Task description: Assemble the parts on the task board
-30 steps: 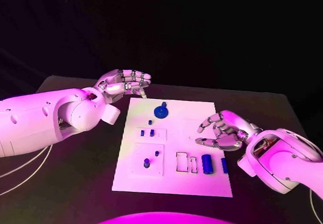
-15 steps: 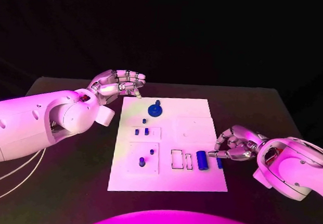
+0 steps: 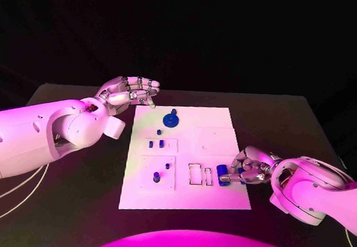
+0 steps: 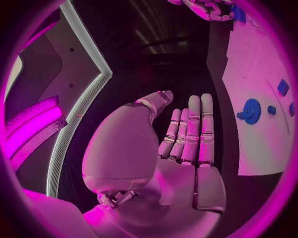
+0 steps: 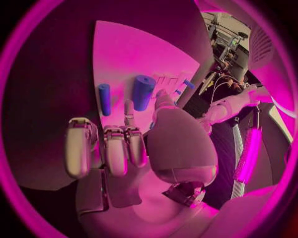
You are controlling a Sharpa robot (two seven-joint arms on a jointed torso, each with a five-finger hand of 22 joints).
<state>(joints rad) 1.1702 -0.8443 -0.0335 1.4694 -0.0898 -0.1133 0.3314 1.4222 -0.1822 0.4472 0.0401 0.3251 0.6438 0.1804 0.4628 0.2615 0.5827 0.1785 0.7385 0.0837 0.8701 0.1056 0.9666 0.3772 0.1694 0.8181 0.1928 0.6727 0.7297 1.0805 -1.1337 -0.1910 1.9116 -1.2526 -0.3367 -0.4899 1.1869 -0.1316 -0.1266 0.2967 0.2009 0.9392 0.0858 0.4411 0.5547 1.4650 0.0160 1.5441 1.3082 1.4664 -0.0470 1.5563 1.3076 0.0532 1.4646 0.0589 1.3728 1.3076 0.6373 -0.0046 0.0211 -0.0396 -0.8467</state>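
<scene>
The left hand (image 3: 129,92) hovers beside the far left corner of the task board (image 3: 181,198), fingers straight, close together, holding nothing; its wrist view shows the round blue part (image 4: 251,110) near the fingertips. Above the table (image 3: 64,207), the right hand (image 3: 248,166) hovers at the board's right edge; its wrist view shows the thumb near the thick blue cylinder (image 5: 143,91), while a thinner one (image 5: 104,98) lies beside it. The cylinder is not pinched.

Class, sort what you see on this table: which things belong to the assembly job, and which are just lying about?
Belongs to the job:
white board
blue disc
thick blue cylinder
thin blue cylinder
small blue pegs
right hand

Just lying about:
black table
left hand, holding nothing
</scene>
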